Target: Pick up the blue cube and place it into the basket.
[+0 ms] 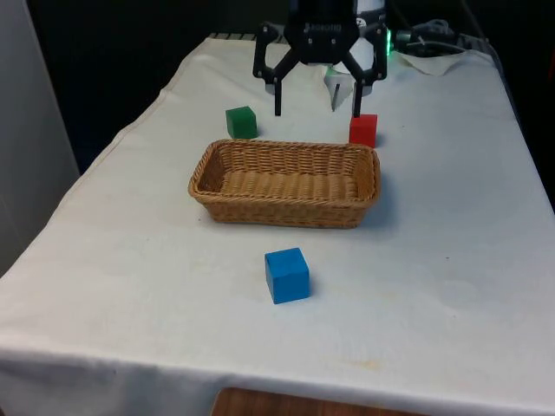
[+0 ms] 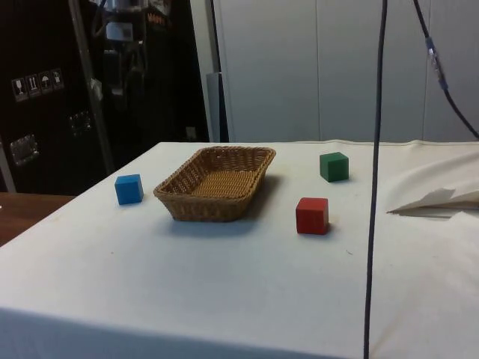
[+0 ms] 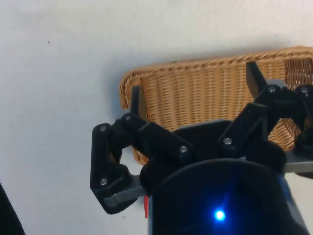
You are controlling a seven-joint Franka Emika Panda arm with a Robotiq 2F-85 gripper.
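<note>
We are holding the hand [image 1: 316, 111] spread and empty high above the basket's near edge, so we are needing to carry it to the blue cube [image 1: 287, 275] on the table's [image 1: 451, 286] near side, then descend squarely.

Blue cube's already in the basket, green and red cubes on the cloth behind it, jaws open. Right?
Not quite. The blue cube sits on the cloth in front of the basket, not in it, as the front view shows. The green cube and red cube do sit behind it, and the gripper jaws are open.
</note>
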